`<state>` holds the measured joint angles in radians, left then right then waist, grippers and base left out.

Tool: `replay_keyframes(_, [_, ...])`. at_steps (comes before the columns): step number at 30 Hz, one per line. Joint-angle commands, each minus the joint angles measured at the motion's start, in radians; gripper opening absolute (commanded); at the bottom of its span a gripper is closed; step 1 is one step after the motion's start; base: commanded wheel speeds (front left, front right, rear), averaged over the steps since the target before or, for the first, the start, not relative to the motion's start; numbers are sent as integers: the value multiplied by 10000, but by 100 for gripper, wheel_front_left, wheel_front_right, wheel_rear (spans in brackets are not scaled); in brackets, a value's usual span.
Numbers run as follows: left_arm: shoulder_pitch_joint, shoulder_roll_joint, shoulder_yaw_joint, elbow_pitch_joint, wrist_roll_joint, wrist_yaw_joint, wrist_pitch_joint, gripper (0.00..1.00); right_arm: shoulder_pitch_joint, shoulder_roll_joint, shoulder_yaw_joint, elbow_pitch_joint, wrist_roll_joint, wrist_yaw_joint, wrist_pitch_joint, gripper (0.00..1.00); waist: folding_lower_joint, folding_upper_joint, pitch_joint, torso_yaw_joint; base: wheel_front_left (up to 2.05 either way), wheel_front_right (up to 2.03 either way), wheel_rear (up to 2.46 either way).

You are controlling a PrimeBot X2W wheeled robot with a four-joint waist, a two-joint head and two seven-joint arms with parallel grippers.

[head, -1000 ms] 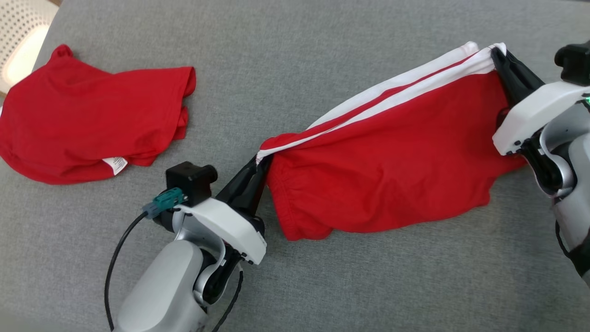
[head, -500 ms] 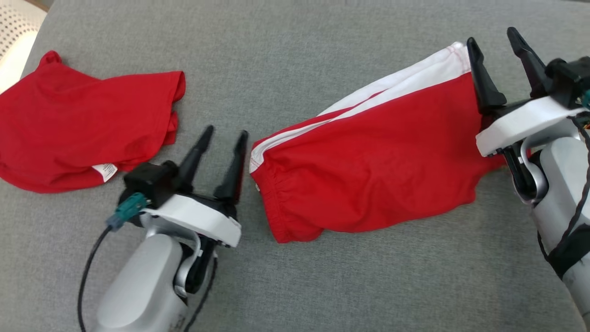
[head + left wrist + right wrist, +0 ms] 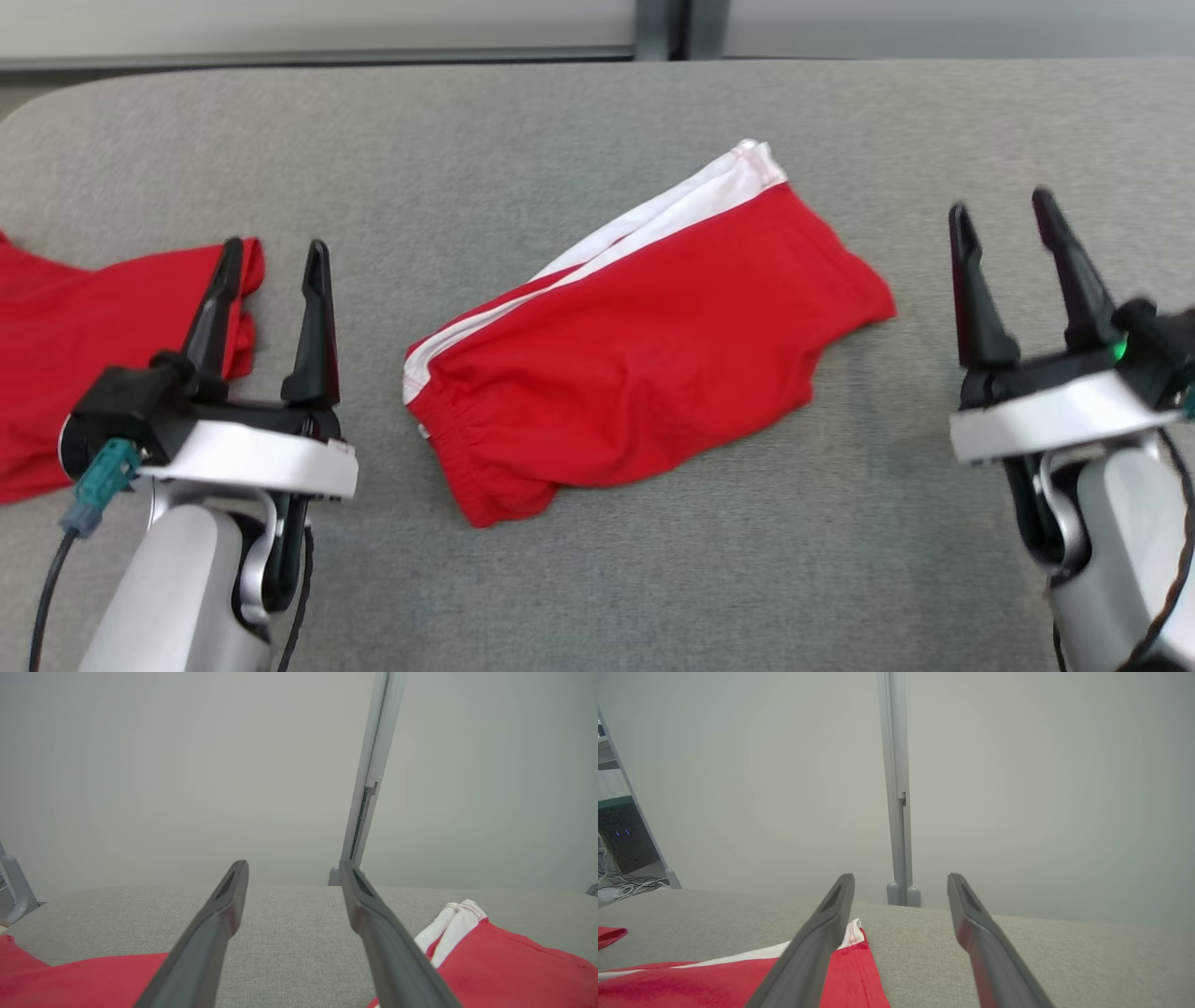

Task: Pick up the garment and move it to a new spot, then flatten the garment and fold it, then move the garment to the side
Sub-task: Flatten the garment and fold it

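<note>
Grey fabric surface (image 3: 597, 579): red white-striped garment (image 3: 644, 364) lying at centre, between left gripper (image 3: 274, 245) and right gripper (image 3: 999, 201), touching neither; both jaws apart, empty. Second red cloth (image 3: 84, 345) cut off at left edge.

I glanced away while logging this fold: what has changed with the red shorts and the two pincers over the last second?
Both let go: the left pincer and right pincer, earlier shut on the striped edge of the shorts at either end, now stand open, drawn back clear of it. The shorts lie slack on the grey surface. The other red garment stays at the left.
</note>
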<state>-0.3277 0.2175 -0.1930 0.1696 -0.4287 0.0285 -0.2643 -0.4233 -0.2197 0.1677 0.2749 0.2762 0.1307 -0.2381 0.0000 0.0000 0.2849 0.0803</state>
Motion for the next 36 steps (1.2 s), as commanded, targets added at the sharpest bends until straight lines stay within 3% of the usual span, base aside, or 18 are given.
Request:
replay_keyframes(1, [260, 122, 45, 85, 112, -13, 5, 100, 352, 73, -47, -266, -162, 0, 128, 100, 0, 0, -382, -429, 0, 0, 0])
replay_keyframes(12, [1670, 325, 3, 311, 562, 26, 3, 100, 3146, 724, -672, -2442, -463, -1, 1154, 100, 0, 0, -990, -1100, 0, 0, 0])
replay_keyframes(36, [1446, 322, -40, 195, 564, 122, 2, 100, 3399, 630, -1150, -3330, -544, -1, 1798, 100, 0, 0, -696, -728, 0, 0, 0])
